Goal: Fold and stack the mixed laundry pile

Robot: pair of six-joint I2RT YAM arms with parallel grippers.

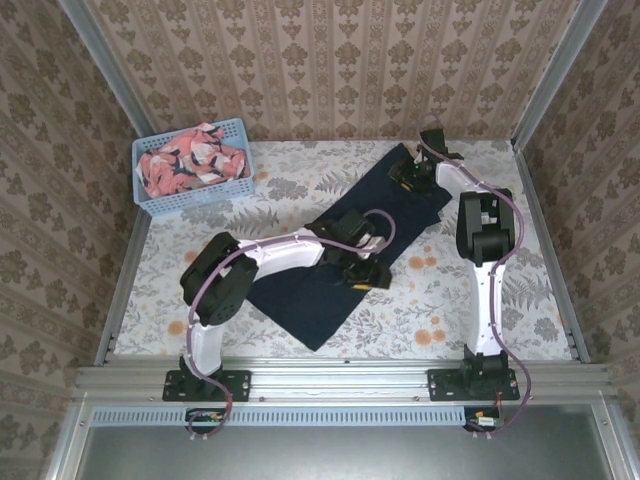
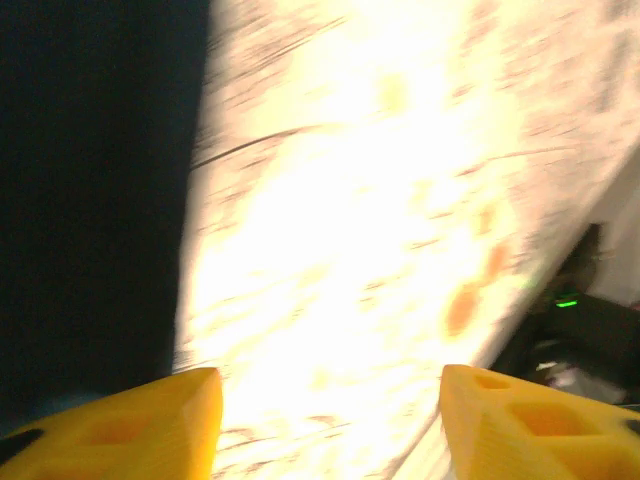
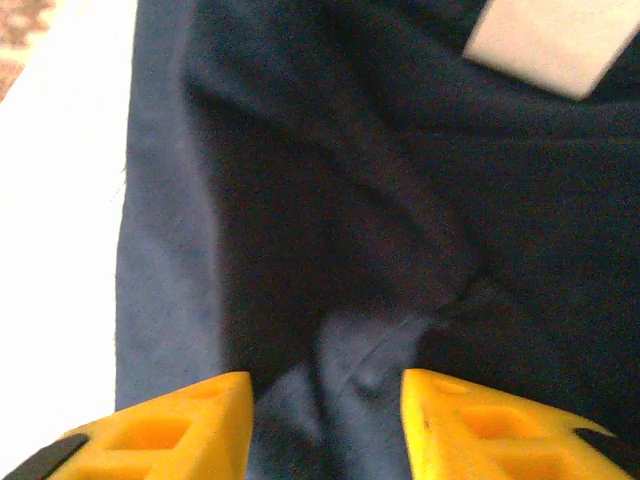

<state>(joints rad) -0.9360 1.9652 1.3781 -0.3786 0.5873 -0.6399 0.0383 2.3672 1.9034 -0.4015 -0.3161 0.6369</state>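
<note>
Over the navy garment (image 3: pixel 350 200), the right tool (image 3: pixel 325 388) gapes open.

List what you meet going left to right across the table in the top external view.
Light blue basket holding the coral-pink printed garment → dark navy garment spread out → right arm.

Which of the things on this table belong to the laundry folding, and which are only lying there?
Belong: dark navy garment; coral-pink printed garment.
Only there: light blue basket, holding the printed garment; floral table cover.
</note>
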